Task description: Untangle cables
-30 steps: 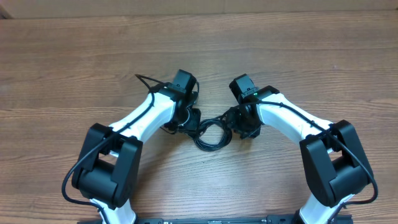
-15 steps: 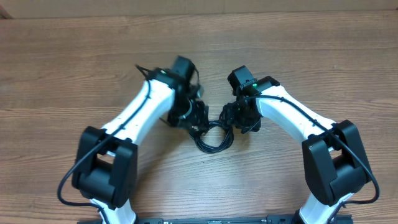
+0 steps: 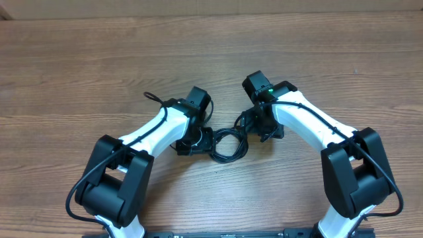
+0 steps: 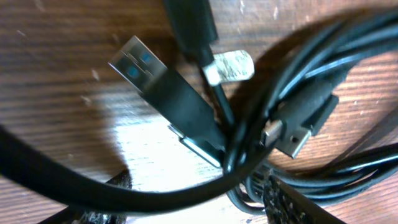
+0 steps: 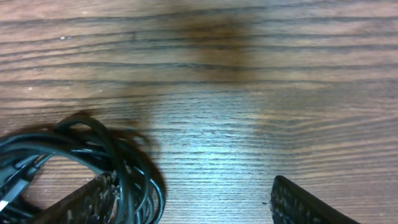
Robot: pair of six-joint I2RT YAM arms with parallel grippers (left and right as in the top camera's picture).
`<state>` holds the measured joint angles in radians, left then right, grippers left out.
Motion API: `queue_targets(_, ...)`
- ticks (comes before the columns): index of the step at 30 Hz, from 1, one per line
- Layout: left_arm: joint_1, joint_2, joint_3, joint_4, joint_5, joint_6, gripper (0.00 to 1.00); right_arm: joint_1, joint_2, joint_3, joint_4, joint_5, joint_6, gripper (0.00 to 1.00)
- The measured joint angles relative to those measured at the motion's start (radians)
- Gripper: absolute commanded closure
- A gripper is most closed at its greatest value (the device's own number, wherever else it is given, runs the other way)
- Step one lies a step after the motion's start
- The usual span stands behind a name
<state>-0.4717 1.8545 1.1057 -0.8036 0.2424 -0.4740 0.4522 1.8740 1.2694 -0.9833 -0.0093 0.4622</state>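
1. The cables (image 3: 229, 143) lie looped in one bundle mid-bench (image 3: 330, 53), between the two arms; none is pulled free yet.
2. The left tool (image 3: 200, 140) stands apart over the bundle's left side, clamping nothing.
3. The right tool (image 5: 193, 202) is spread wide beside the loops, empty.
4. By my reckoning, all the untangling remains.

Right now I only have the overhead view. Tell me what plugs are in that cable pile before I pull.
Observer: The left wrist view shows a flat plug with a blue insert, its cord caught among the loops.
Operator: Report anything tied.
Observer: A pale tag wraps one strand of the cables.
Operator: Check the right hand.
Observer: The right hand is open, with bare table between its fingers; the cables lie beside one finger.
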Motion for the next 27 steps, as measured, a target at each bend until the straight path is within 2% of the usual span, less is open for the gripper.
queue_targets(10,0.029,-0.002,0.000,0.027,-0.001,-0.004,0.27,0.000,0.000,-0.041,0.031,0.017,0.025,0.22)
queue_targets(13,0.029,-0.003,0.000,0.028,0.000,-0.007,0.22,0.000,0.000,-0.075,0.053,0.017,0.031,0.22)
queue_targets(23,0.029,-0.005,0.000,0.057,-0.016,-0.006,0.22,0.001,-0.023,-0.158,0.135,0.021,0.070,0.22)
queue_targets(25,0.029,-0.005,0.000,0.062,-0.019,-0.006,0.26,0.001,-0.033,-0.176,0.156,0.021,0.076,0.22)
queue_targets(27,0.029,-0.005,0.000,0.063,-0.035,-0.006,0.26,0.002,-0.039,-0.184,0.166,0.024,0.077,0.22)
